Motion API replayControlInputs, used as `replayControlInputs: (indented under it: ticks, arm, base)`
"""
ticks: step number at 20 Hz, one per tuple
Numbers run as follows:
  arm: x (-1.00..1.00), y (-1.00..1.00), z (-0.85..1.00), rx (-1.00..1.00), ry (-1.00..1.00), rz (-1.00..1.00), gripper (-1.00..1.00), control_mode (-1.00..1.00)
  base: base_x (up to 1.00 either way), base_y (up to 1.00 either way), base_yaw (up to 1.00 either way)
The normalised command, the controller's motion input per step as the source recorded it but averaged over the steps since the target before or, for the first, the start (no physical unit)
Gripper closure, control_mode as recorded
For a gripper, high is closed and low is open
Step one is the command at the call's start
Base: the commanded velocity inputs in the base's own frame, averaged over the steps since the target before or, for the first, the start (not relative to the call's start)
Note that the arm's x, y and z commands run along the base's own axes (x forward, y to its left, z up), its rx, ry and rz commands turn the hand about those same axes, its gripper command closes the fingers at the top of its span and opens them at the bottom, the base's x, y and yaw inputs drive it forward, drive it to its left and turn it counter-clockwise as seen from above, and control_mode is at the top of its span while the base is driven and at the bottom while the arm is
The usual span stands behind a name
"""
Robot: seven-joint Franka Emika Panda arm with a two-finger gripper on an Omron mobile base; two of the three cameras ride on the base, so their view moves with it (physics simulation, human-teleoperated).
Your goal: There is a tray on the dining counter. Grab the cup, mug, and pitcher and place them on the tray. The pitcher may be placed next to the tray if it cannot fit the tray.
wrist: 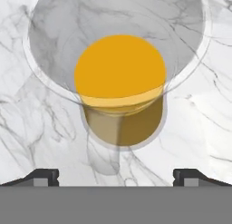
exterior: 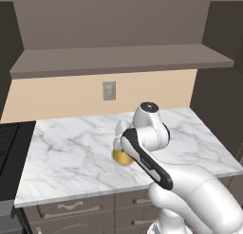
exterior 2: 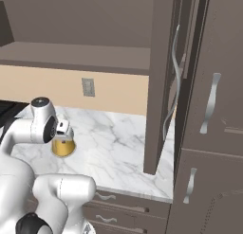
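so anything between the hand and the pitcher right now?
Nothing. In the hand view the open hand looks down on the pitcher, with bare marble counter around it and no other thing in the gap.

No legible text or labels anywhere.

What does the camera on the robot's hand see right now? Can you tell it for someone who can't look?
A clear glass pitcher with orange-yellow liquid inside sits on a white, grey-veined marble counter, seen from almost straight above its wide mouth. The gripper hangs over it, open, its two dark fingertips spread wide apart at the bottom, not touching the glass.
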Motion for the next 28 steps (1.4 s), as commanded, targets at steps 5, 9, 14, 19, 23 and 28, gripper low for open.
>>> replayControlInputs:
  ticks: [5, 9, 14, 19, 23, 28]
  arm:
    - [0.25, 0.0, -0.02, 0.0, 0.0, 0.0, -1.0, -1.0]
    - [0.28, 0.0, -0.1, 0.0, 0.0, 0.0, -1.0, -1.0]
    - [0.17, 0.04, -0.1, 0.0, 0.0, 0.0, -1.0, -1.0]
    - [0.1, 0.08, -0.11, 0.0, 0.0, 0.0, -1.0, -1.0]
    - [0.01, 0.03, -0.01, 0.0, 0.0, 0.0, -1.0, -1.0]
    - [0.0, 0.0, 0.0, 0.0, 0.0, 0.0, -1.0, -1.0]
  base:
    - [0.0, 0.0, 0.0]
    - [0.0, 0.0, 0.0]
    - [0.0, 0.0, 0.0]
    - [0.0, 0.0, 0.0]
    - [0.0, 0.0, 0.0]
    - [0.0, 0.0, 0.0]
